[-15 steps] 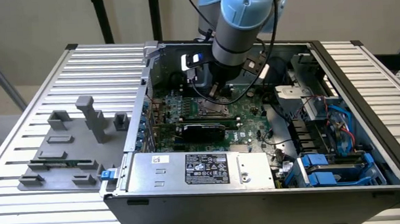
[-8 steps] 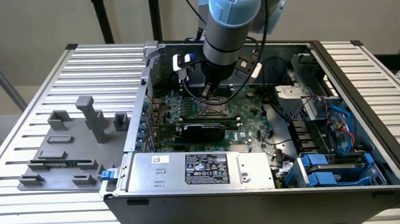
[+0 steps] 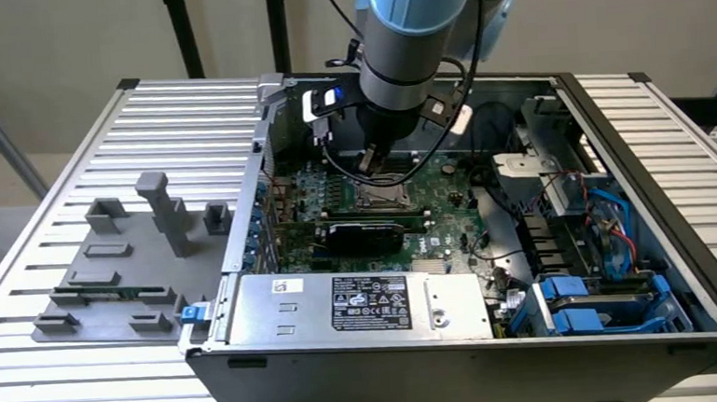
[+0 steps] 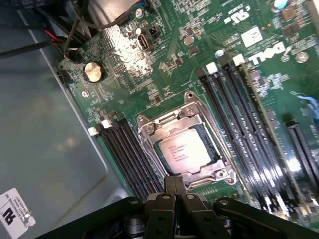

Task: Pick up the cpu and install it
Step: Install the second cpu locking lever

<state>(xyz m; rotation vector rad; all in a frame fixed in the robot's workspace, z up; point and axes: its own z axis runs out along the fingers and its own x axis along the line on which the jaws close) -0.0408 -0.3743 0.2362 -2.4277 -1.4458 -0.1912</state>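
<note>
From my seat I see the arm (image 3: pixel 405 39) reaching down into the open computer case (image 3: pixel 468 353), which lies on its side on a ribbed metal table (image 3: pixel 83 386). The gripper (image 3: pixel 379 167) hangs just over the middle of the green motherboard (image 3: pixel 439 196), right above the socket (image 3: pixel 390 194). On the wrist view the cpu (image 4: pixel 185 149) is lying flat inside the socket (image 4: pixel 149 132), its silvery top with printed lines facing up and the metal frame all around it. The gripper (image 4: pixel 174 199) shows there as black fingers (image 4: pixel 169 186) drawn together to a narrow tip, with nothing between them; that tip sits at the edge of the socket frame, just beside the cpu, and I cannot tell whether it touches the frame. Black memory slots (image 4: pixel 127 154) run along one side of the socket, and more slots (image 4: pixel 239 109) run along the other. A round coin battery (image 4: pixel 93 71) sits on the board well apart from the socket, near a bundle of dark cables (image 4: pixel 75 30). In the exterior view a black card (image 3: pixel 367 230) stands across the board below the socket, the silver power supply (image 3: pixel 358 304) with its label fills the case's near edge, and blue drive brackets (image 3: pixel 577 304) sit at the exterior view's right. On the table at the exterior view's left lies a grey fixture plate (image 3: pixel 113 272) with upright blocks.
</note>
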